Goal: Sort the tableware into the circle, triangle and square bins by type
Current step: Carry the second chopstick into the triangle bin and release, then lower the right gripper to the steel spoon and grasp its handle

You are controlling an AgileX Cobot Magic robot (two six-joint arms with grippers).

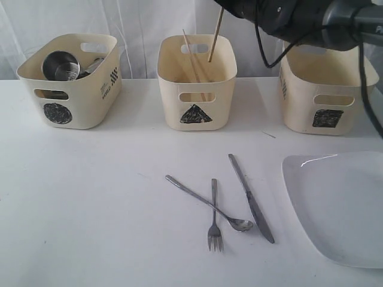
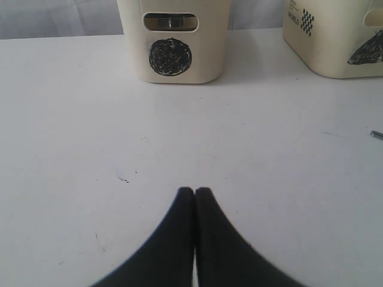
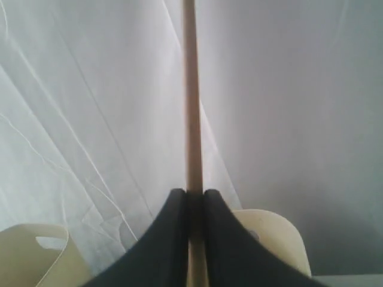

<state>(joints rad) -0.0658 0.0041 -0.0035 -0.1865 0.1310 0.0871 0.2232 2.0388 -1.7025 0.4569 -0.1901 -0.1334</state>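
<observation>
My right gripper (image 3: pixel 194 192) is shut on a wooden chopstick (image 3: pixel 191 89), which hangs upright with its lower end inside the triangle bin (image 1: pixel 196 84). In the exterior view that chopstick (image 1: pixel 215 34) drops from the black arm at the top. The second chopstick (image 1: pixel 191 57) leans inside the same bin. A steel cup (image 1: pixel 60 64) lies in the circle bin (image 1: pixel 69 81). Spoon (image 1: pixel 203 200), fork (image 1: pixel 213 215) and knife (image 1: pixel 251 200) lie on the table in front. The white plate (image 1: pixel 341 203) sits at the right. My left gripper (image 2: pixel 194 190) is shut, holding nothing, above bare table. No bowls show.
The square bin (image 1: pixel 326 95) stands at the back right, partly behind the right arm and its cables. In the left wrist view the circle bin (image 2: pixel 173 36) and triangle bin (image 2: pixel 335 42) stand ahead. A white curtain hangs behind the table.
</observation>
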